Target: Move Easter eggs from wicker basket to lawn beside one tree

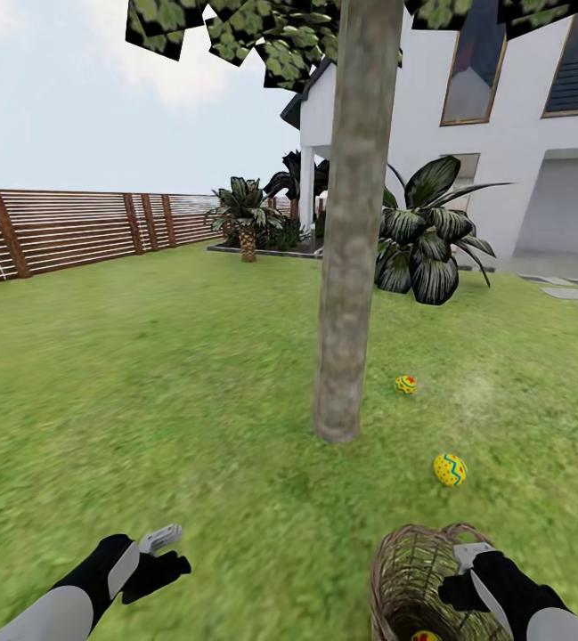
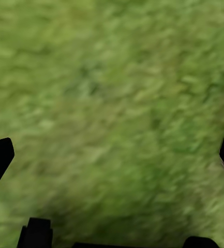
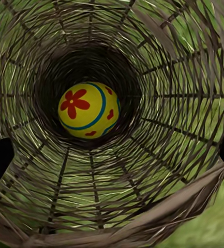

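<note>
- The tree [image 1: 351, 223] stands mid-lawn, its thick grey-brown trunk rising straight out of the lawn [image 1: 146, 374], leafy canopy at the top of the head view.
- Two Easter eggs lie on the grass to the right of the trunk: the farther egg [image 1: 405, 385] sits near the trunk's base, and the nearer egg [image 1: 450, 469], yellow with blue and green zigzags, lies a little further out, between the trunk and the basket.
- The wicker basket [image 1: 413, 579] stands on the grass at the lower right of the head view, near the tree, its mouth facing upward.
- The third egg [image 3: 88, 110] rests at the bottom of the basket; it is yellow with a red flower mark and a blue ring, and a sliver of it shows at the head view's lower edge.
- The right claw [image 1: 477, 570] hangs over the basket's rim with its fingers spread wide, looking straight down into the weave; it grips nothing.
- The left claw [image 1: 159, 556] hovers above bare grass at the lower left, well apart from the basket, its fingers spread and nothing between them.
- Behind the tree are a brown slat fence [image 1: 66, 231], a short palm [image 1: 247, 218], a dark broad-leaved plant [image 1: 427, 236] and a white house [image 1: 511, 133].
</note>
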### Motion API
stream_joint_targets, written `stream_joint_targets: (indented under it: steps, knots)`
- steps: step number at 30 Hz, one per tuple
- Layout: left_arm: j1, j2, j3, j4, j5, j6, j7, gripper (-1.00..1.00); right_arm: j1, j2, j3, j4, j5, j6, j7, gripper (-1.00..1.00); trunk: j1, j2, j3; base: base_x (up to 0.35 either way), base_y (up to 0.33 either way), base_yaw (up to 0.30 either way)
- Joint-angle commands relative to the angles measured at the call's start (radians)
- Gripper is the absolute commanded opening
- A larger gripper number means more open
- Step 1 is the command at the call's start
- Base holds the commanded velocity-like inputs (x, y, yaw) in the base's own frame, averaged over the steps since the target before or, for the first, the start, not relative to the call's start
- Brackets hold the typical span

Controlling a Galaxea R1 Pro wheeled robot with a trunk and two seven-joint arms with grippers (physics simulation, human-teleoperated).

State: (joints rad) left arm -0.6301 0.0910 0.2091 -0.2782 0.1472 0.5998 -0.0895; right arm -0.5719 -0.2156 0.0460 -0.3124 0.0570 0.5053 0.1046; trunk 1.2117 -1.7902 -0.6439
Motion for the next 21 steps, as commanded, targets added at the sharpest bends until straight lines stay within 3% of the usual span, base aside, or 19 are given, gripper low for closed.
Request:
stream_joint_targets:
  steps: [1,21]
  knots:
    - [0.000,0.000,0.003,-0.002,0.007,0.006,0.001,1.00,0.000,-0.001,0.005,-0.002,0.006,0.005,0.006,1.00,0.004,-0.008,-0.004,0.000,0.001,0.000]
    - [0.000,-0.002,0.003,-0.001,0.007,0.006,0.002,1.00,0.000,0.012,0.005,-0.002,0.006,0.003,0.006,1.00,0.081,-0.148,-0.067,0.000,0.000,0.000]
